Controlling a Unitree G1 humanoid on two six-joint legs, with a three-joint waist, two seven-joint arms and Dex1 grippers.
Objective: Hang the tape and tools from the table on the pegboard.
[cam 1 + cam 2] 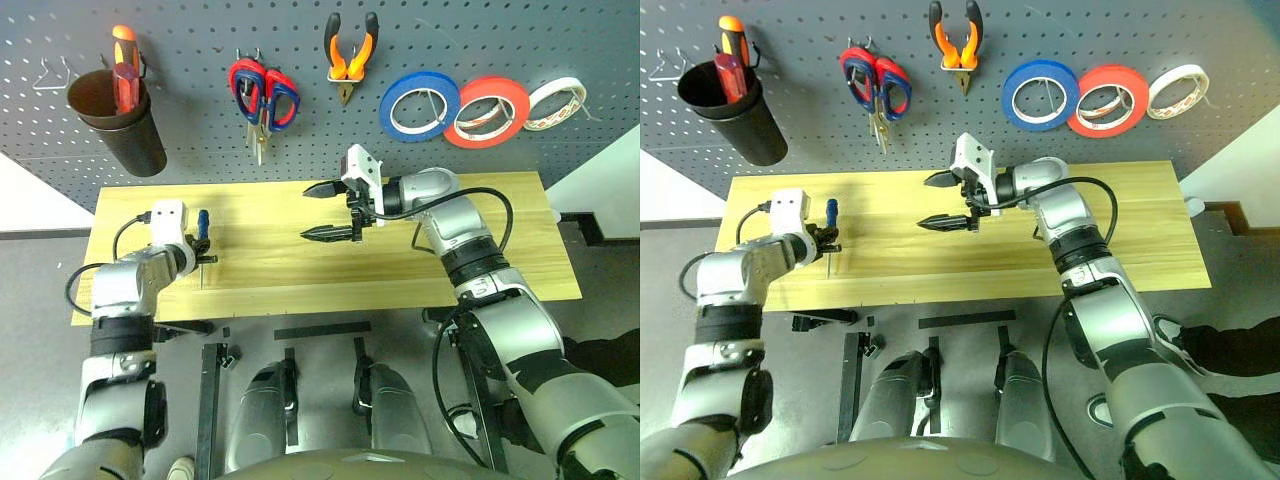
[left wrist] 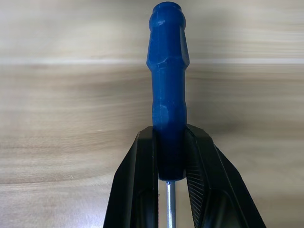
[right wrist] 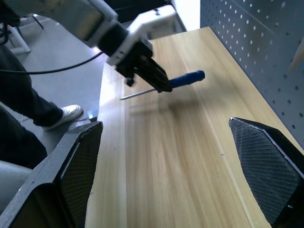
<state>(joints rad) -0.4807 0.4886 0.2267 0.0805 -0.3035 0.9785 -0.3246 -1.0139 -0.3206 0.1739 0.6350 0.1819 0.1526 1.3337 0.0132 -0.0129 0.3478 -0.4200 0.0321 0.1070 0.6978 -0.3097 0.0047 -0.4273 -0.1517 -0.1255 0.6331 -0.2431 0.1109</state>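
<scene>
One tool is left off the wide dark grey perforated pegboard [image 1: 200,130]: the slim blue-handled screwdriver [image 3: 164,84], which is held clamped between the fingers of the left gripper [image 1: 203,250] at the lower end of its handle, lifted just above the left part of the long light wood-plank counter [image 1: 480,260], its metal shaft projecting back past the fingers. On the pegboard, from left to right, are seen a black cup [image 1: 120,120] holding a red-and-yellow-handled screwdriver [image 1: 124,70], scissors [image 1: 263,98] with red and dark blue handles hung close together, small orange-and-black pliers [image 1: 349,52], the thin blue ring of tape [image 1: 419,105], a red-orange roll [image 1: 486,111] and a cream-white roll [image 1: 556,103]. The right gripper [image 1: 328,211] is held wide and empty above the counter's middle. The task is judged nearly complete; only the hanging of the screwdriver remains.
</scene>
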